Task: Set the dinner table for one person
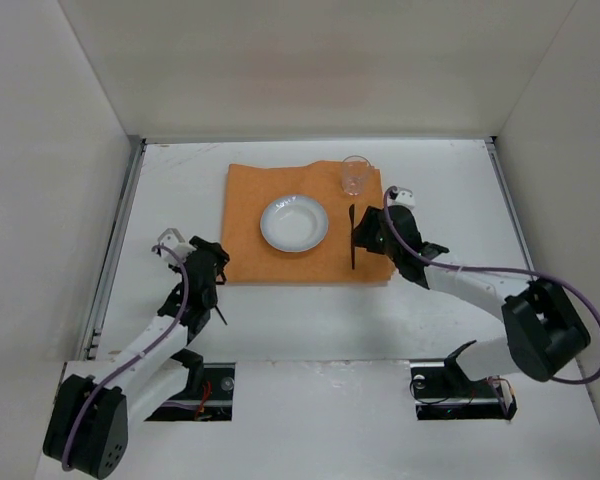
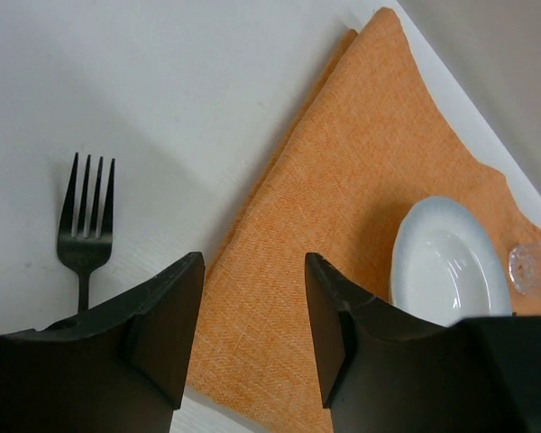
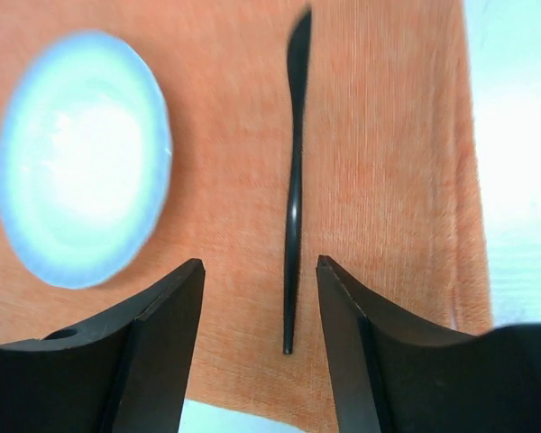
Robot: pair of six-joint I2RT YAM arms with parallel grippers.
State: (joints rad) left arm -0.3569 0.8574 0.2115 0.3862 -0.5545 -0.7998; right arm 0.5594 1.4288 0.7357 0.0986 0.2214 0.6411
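Plain white back wall (image 1: 310,60) at 12 o'clock, side wall (image 1: 40,180) at 9 o'clock, second side wall (image 1: 575,140) at 3 o'clock, soft even light, faint orange tint low on the back wall

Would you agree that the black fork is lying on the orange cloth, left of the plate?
Not quite: the fork lies on the bare white table, beside the orange cloth, though it is left of the plate; the left wrist view shows this.

Brightly lit from above, with soft shadows. Blurred in the right wrist view, with glare on plate (image 3: 81,158) and dinner table (image 3: 518,135).
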